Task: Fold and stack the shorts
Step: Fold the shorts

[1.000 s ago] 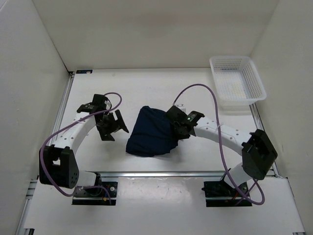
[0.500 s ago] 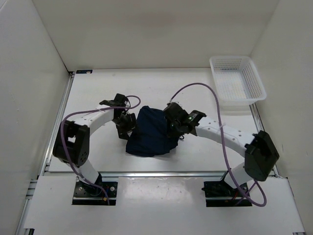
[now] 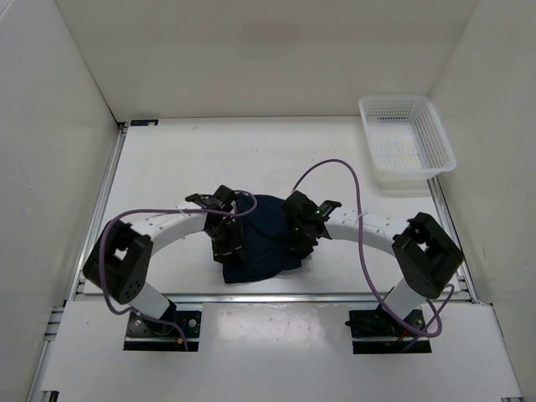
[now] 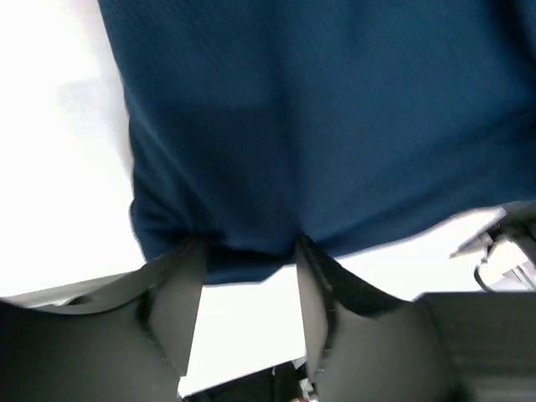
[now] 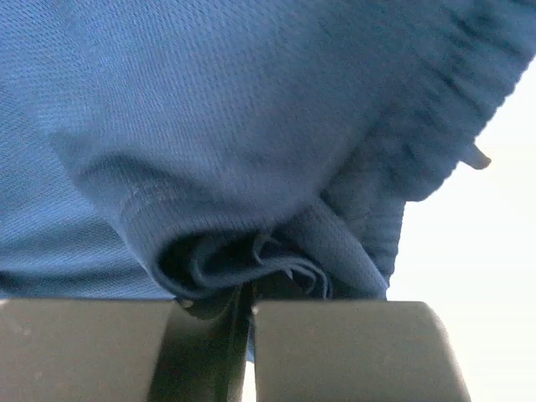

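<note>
Two black two-finger grippers are working the dark navy-blue cloth shorts (image 3: 261,241). The shorts are lying bunched in a rumpled heap on the white table (image 3: 167,167), near its front edge and between the two arms. They are sitting well apart from the white mesh plastic basket (image 3: 410,177) at the far right corner.

The right gripper (image 5: 249,293) is pinching a rolled fold of the fabric. Its jaws are pressing together with only a thin slit between them, and cloth is crumpling out just above. The left gripper (image 4: 247,251) is standing with its jaws apart, the fingertips straddling the hem at the garment's left side. White table is showing through the gap, so it is not yet gripping anything.

Judging from this, the step in hand is adjusting the shorts on the table before folding. Doing it well is calling for the left fingers to go low enough to catch the hem rather than skate over it. They should be closing on a single edge, not several layers. The right pinch seems to be gathering more than one layer, which is risking a twisted fold, so moving slowly and evenly is looking wise.

No brand, label or lettering is showing readably on the shorts, basket or arms.
</note>
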Robot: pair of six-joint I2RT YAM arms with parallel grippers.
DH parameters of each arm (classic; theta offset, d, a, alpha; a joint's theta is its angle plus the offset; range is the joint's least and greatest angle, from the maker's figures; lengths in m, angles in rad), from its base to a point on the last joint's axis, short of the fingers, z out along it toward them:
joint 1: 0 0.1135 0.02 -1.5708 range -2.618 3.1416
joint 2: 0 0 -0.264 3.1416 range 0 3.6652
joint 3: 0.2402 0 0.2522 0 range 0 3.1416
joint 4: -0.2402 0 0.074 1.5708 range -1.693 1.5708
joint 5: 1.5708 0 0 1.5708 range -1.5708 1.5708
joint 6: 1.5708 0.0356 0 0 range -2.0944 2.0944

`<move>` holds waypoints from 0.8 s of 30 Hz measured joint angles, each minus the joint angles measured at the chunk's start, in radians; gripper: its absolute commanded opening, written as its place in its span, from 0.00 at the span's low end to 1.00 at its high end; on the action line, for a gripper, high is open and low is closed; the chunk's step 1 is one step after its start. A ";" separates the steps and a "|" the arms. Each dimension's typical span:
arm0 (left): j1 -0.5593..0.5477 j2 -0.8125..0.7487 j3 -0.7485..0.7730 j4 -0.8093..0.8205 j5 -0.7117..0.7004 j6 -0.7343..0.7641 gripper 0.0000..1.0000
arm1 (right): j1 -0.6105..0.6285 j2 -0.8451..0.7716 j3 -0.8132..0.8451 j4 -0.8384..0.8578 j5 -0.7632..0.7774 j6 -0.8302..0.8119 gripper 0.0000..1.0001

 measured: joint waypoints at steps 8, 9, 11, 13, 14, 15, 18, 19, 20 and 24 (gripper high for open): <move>-0.009 -0.172 0.103 -0.092 0.005 -0.013 0.90 | -0.013 -0.143 0.142 -0.173 0.086 -0.104 0.13; -0.009 -0.167 0.138 -0.104 -0.003 -0.010 0.90 | -0.016 -0.146 0.177 -0.177 0.094 -0.117 0.13; -0.009 -0.138 0.228 -0.125 -0.025 0.006 0.88 | -0.025 -0.140 0.236 -0.177 0.101 -0.134 0.13; -0.008 -0.085 0.320 -0.136 -0.045 0.020 0.82 | -0.037 -0.122 0.274 -0.175 0.103 -0.145 0.13; -0.005 -0.045 0.366 -0.134 -0.057 0.026 0.79 | -0.044 -0.103 0.288 -0.173 0.102 -0.148 0.13; 0.000 -0.002 0.407 -0.129 -0.067 0.034 0.79 | -0.053 -0.085 0.294 -0.168 0.102 -0.150 0.13; 0.027 0.139 0.484 -0.116 -0.079 0.056 0.75 | -0.092 -0.005 0.296 -0.136 0.072 -0.156 0.10; 0.041 0.191 0.505 -0.114 -0.082 0.064 0.75 | -0.111 0.022 0.294 -0.123 0.059 -0.156 0.09; 0.054 0.245 0.523 -0.110 -0.085 0.072 0.75 | -0.137 0.052 0.292 -0.108 0.043 -0.156 0.09; 0.099 0.415 0.570 -0.108 -0.099 0.099 0.75 | -0.230 0.130 0.281 -0.065 0.008 -0.160 0.07</move>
